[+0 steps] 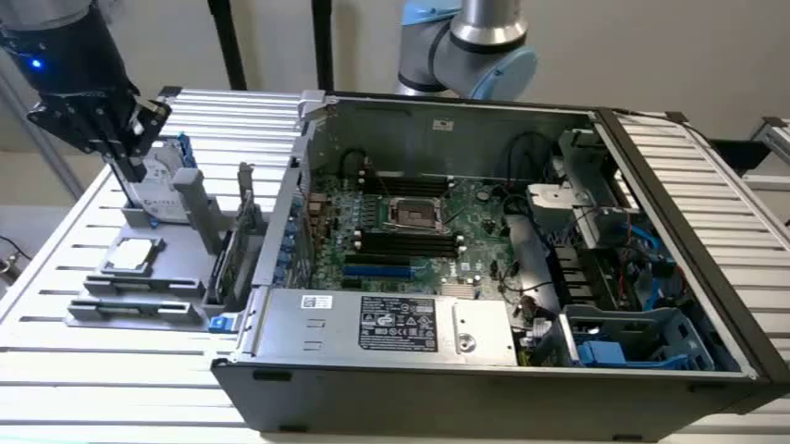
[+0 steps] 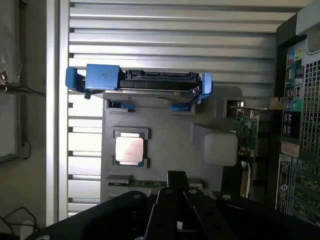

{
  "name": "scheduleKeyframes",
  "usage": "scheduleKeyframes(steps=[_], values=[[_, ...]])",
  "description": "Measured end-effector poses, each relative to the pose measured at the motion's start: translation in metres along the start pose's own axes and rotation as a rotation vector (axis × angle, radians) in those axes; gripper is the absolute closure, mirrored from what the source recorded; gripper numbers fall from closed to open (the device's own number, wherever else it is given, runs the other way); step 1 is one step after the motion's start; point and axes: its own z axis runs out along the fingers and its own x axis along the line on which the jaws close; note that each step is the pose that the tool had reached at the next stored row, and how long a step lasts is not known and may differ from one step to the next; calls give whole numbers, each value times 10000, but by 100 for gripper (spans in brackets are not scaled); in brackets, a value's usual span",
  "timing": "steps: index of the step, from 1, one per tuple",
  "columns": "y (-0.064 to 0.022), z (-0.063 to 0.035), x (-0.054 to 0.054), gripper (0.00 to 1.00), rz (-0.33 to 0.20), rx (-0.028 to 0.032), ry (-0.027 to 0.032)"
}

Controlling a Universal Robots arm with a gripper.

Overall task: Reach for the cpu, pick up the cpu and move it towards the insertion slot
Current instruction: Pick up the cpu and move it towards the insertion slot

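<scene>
The cpu (image 1: 132,254) is a small square chip with a silvery top. It lies flat in a grey holder (image 1: 173,277) on the slatted table, at the exterior view's left, outside the computer case. In the wrist view the cpu (image 2: 130,148) sits between the gripper's fingers and the hard drive. My black gripper (image 1: 129,171) hangs above and behind the chip, close to the upright hard drive. Its fingers meet at a narrow tip (image 2: 176,179), shut with nothing in them. The insertion slot (image 1: 416,215), a silver-framed square socket, sits on the motherboard inside the open case.
An upright silver hard drive with blue rails (image 1: 161,185) (image 2: 145,82) stands on the holder behind the chip. The case wall (image 1: 296,185) lies between the holder and the motherboard. Black memory slots (image 1: 401,245) run in front of the socket. A green card (image 2: 246,130) stands by the case.
</scene>
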Motion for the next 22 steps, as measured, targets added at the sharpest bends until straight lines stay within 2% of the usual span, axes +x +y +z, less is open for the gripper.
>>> scheduleKeyframes(steps=[12,14,22], values=[[1,1,14,89,4,0,0],[1,3,69,89,0,0,0],[10,20,426,89,0,0,0]])
